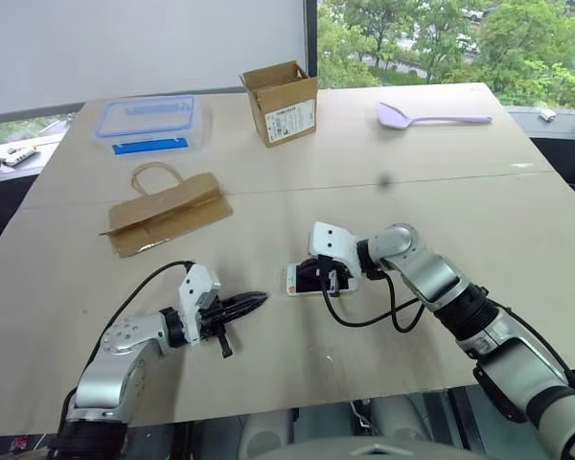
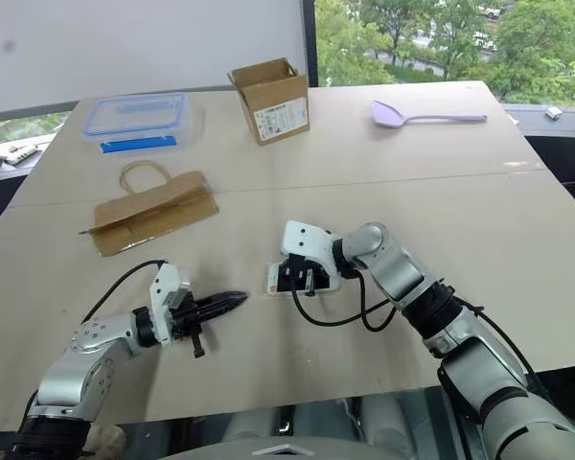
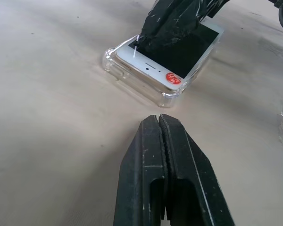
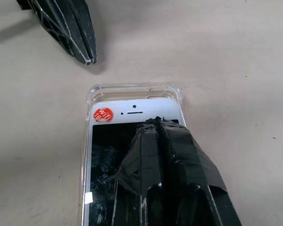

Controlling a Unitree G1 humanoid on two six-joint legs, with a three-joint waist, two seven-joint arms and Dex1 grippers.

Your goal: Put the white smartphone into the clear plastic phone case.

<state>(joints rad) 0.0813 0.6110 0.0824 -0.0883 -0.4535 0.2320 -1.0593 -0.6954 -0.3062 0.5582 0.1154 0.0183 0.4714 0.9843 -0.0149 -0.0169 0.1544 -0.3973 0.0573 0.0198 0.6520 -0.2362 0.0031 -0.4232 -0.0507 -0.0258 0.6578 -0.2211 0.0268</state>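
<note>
white smartphone: glossy black glass screen w/ smudges, smooth white bezel, small red sticker. clear plastic phone case: transparent, shiny, soft-looking rim. table: matt beige board, smooth, faint specks. right gripper fingers wrapped in wrinkled black tape, slight sheen. left gripper: matt black plastic, scuffed. paper bag: brown kraft, creased. box: plain cardboard.

Silver-grey arms with black joints and cables, white wrist housings, each hand two black, tape-wrapped fingers.
</note>
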